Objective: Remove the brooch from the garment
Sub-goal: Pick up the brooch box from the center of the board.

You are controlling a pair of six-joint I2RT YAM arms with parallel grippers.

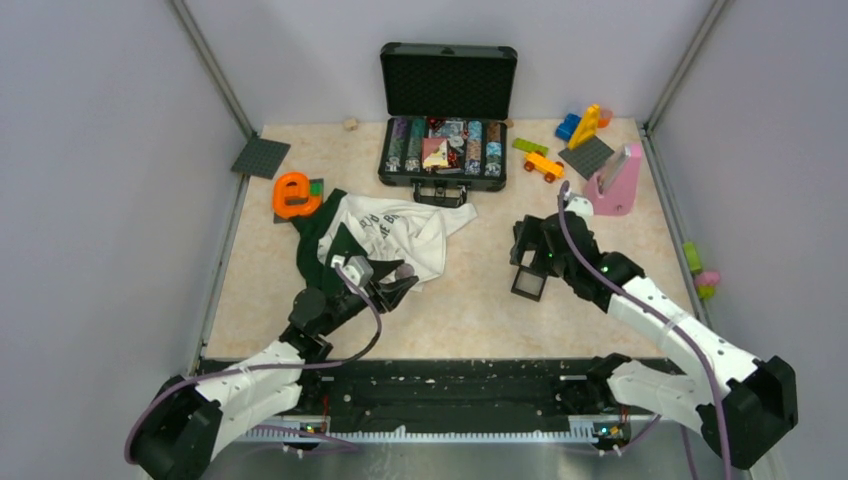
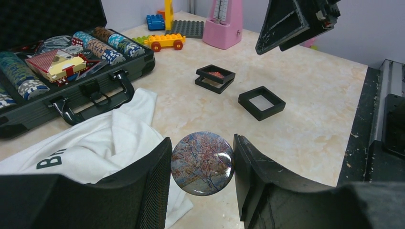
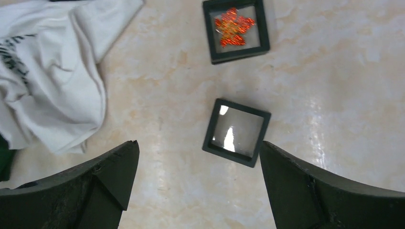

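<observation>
**Brooch sits in a small black case on the table, apart from the shirt**

Brooch (image 3: 232, 27): a tiny orange-red leaf-shaped pin. It lies flat inside a small black square case (image 3: 210, 33) on the marbled tabletop (image 3: 334, 95), right of the garment and not touching it. Just nearer stands a second black case (image 3: 237, 132) holding only a clear, shiny film. The two cases are close together but apart.

The garment (image 1: 395, 230) is a white T-shirt with dark green lettering and a dark green part, crumpled left of the table's centre. Its right hem lies near the cases, with bare table between.

The right gripper (image 3: 197, 157) hangs above the two cases with its jaws spread wide and nothing between them. In its own view the film case sits below the gap. From the top camera this gripper covers the brooch's case, and only the film case (image 1: 528, 283) shows.

The left gripper (image 2: 202, 148) is at the near right edge of the shirt. Its jaws are clamped on the rim of a round badge (image 2: 202, 164) printed with a painting of a blossoming tree. The badge's lower edge overlaps the white hem in that view; I cannot tell whether the two touch.

At the far side stands an open poker chip case (image 1: 445, 150), its lid upright. An orange letter "e" (image 1: 293, 195) lies far left beside the shirt. A pink metronome (image 1: 615, 182) and an orange toy car (image 1: 543, 165) stand far right.
</observation>
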